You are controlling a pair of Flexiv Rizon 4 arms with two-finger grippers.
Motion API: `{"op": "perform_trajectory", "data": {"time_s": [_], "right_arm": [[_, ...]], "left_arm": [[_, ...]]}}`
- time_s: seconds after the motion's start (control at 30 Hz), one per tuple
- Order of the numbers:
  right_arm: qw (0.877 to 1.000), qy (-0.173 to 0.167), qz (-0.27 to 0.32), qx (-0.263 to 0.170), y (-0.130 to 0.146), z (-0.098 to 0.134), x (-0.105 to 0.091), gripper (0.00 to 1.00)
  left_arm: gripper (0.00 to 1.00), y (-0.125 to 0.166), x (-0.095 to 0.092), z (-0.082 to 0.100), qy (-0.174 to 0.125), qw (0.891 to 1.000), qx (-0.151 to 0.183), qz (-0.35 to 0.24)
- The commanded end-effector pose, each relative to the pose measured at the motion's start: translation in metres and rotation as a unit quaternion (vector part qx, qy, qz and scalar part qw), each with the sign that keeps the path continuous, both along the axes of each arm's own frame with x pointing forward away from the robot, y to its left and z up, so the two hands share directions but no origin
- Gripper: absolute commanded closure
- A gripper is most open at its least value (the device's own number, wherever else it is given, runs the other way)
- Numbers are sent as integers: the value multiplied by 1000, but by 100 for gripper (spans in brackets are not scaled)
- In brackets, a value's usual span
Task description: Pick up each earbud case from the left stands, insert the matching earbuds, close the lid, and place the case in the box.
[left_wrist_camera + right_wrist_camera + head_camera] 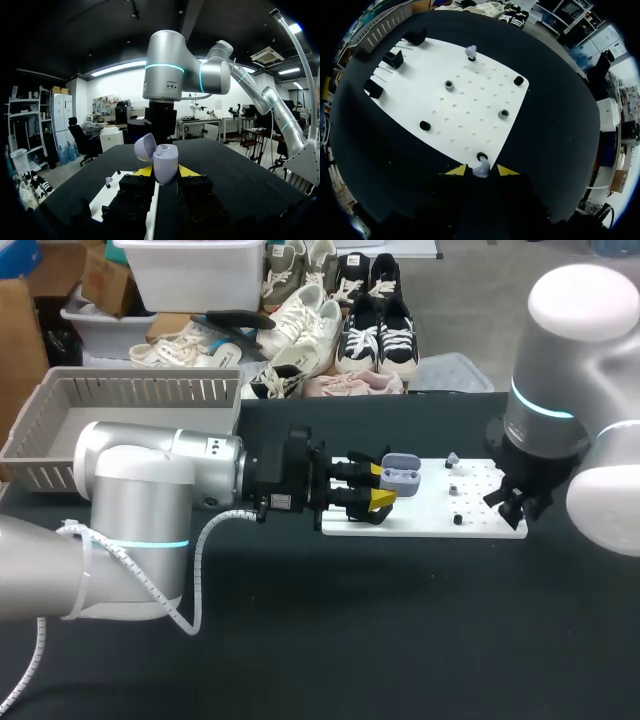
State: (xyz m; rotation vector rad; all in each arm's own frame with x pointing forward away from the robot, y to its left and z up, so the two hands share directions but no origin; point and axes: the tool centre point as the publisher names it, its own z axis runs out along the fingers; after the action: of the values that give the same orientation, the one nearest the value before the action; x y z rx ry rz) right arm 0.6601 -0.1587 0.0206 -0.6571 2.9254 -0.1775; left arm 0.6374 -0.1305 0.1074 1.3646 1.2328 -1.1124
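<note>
My left gripper (pixel 381 489) (pixel 165 173) is shut on a lavender earbud case (pixel 400 475) (pixel 165 163), held above the white board (pixel 420 515) with its lid (pixel 144 147) swung open. My right gripper (pixel 516 506) (pixel 481 171) hangs over the board's right edge (pixel 470 107). A lavender earbud (pixel 481 169) sits between its yellow tips, on a black peg (pixel 481 156), with a small gap on either side, so the gripper is open. A second earbud (pixel 452 458) (pixel 470 50) (pixel 109 180) stands on a peg at the board's far side.
A grey slatted basket (pixel 130 390) stands at the back left of the black table. Several empty pegs (pixel 449 85) and black stands (pixel 393 59) dot the board. My right arm (pixel 165 80) rises just beyond the held case.
</note>
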Motion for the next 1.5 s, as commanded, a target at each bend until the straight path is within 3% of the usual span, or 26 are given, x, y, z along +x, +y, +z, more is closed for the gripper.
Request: {"op": "perform_trajectory", "data": {"time_s": [0.03, 0.23, 0.37, 1.03, 1.27, 1.5], "right_arm": [[1000, -2, -3, -3, 1, -2, 0, 72], [1000, -1, -3, -3, 0, -3, 0, 82], [1000, -1, -3, -3, 0, -3, 0, 100], [1000, -13, -5, -1, -1, 10, -6, 100], [999, -31, -18, -11, 1, 29, -13, 100], [998, -24, -63, -17, 8, 48, -24, 100]], "left_arm": [[100, 0, -2, -1, -1, 1000, -1, 3], [100, 0, -2, -1, -1, 1000, -1, 3], [100, 0, -2, -1, -1, 1000, -1, 3], [100, 0, -2, -1, -1, 1000, -1, 3], [100, 0, -2, -1, -1, 1000, -1, 3], [100, 0, -2, -1, -1, 1000, -1, 3]]}}
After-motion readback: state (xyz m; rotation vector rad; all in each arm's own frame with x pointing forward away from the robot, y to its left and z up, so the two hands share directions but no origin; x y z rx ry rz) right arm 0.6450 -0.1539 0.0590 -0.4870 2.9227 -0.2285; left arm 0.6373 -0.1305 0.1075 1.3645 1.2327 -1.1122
